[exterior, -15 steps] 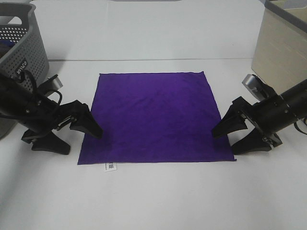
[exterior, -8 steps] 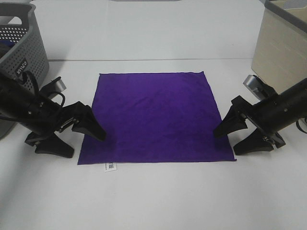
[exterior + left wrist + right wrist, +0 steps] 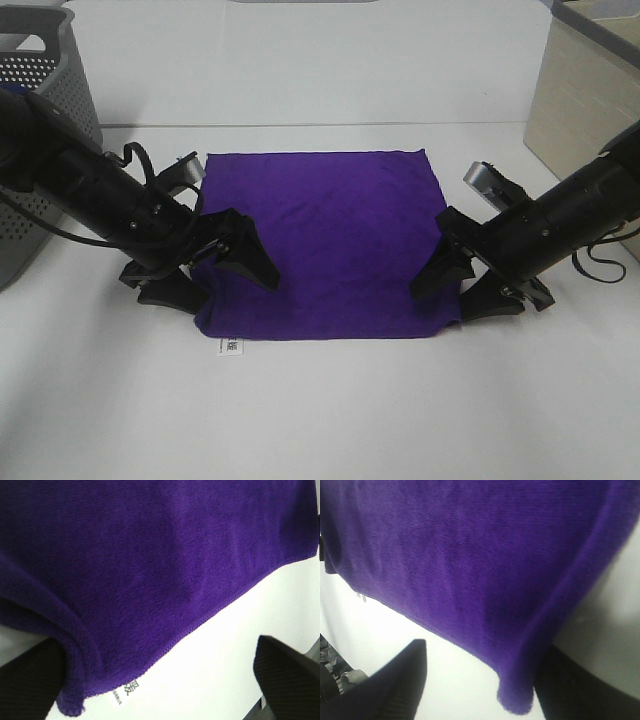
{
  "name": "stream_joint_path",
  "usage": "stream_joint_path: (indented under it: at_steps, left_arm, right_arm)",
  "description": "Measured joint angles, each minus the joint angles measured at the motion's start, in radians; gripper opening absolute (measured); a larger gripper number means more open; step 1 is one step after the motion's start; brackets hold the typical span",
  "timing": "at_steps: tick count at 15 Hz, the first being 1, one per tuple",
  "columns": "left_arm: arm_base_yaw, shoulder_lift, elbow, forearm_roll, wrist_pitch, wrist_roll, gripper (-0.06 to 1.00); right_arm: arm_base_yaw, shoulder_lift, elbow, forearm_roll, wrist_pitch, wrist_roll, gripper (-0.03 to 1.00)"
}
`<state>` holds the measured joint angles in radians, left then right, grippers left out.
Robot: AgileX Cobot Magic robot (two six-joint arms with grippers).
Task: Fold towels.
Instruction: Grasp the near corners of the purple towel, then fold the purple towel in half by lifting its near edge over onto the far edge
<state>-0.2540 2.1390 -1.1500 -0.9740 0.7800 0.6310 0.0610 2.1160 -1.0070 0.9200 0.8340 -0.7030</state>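
On the white table (image 3: 320,420), the purple towel (image 3: 325,235) is lying open with no fold yet, and you are holding the left gripper (image 3: 238,293) and right gripper (image 3: 440,303) wide open at its near corners, pinching nothing, so all the folding is waiting.

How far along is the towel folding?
Nothing is folded yet: the towel lies mostly flat in one layer. In hand: the left gripper and right gripper are open at its near corners, each with one finger under the edge. Left to do: closing, lifting and every fold.
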Motion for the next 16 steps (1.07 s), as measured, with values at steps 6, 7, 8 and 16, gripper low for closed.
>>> stream_joint_path:
  at_steps: [6,7,8,16]
  left_arm:
    - [-0.007,0.006,-0.001,-0.011,-0.002,-0.008,0.90]
    - [-0.007,0.009,-0.001,-0.010,-0.009,-0.009,0.82]
    - [-0.007,0.013,-0.001,-0.002,-0.018,-0.013,0.69]
    - [-0.011,0.033,0.008,0.021,-0.053,-0.004,0.01]
  right_arm:
    - [0.010,0.001,0.000,-0.041,-0.043,0.061,0.34]
    - [0.010,0.001,0.000,-0.051,-0.050,0.062,0.28]
    - [0.010,0.002,0.000,-0.059,-0.055,0.062,0.23]
    - [0.010,0.001,0.000,-0.071,-0.065,0.066,0.01]
